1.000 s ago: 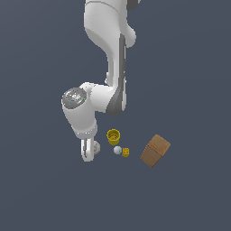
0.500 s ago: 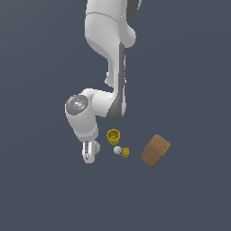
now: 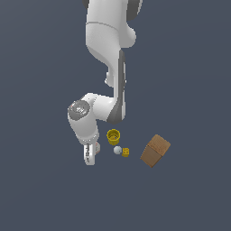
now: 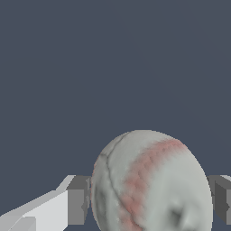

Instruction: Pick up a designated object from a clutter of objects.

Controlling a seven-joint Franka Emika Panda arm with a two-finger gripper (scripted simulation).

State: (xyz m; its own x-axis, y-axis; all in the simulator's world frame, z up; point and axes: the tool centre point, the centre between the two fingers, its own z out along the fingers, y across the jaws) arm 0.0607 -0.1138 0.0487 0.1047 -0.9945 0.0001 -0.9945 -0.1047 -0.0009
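Note:
The designated object, a white baseball (image 4: 149,185) with red stitching, fills the wrist view and sits between my two grey fingers (image 4: 79,200). My gripper (image 4: 151,200) is open, one finger close on each side of the ball. In the exterior view my gripper (image 3: 90,155) points down at the floor on the left of the clutter. It hides nearly all of the baseball (image 3: 96,148), of which only a pale sliver shows beside the fingers.
On the exterior view's right of my gripper stand a yellow cup (image 3: 113,136), a small plain white ball (image 3: 117,150), a yellow cube (image 3: 126,152) and, further right, a brown cardboard box (image 3: 154,150). All rest on a dark grey floor.
My arm has lowered, bringing the gripper down towards the floor beside the yellow cup. The cup, small ball, cube and box have not moved.

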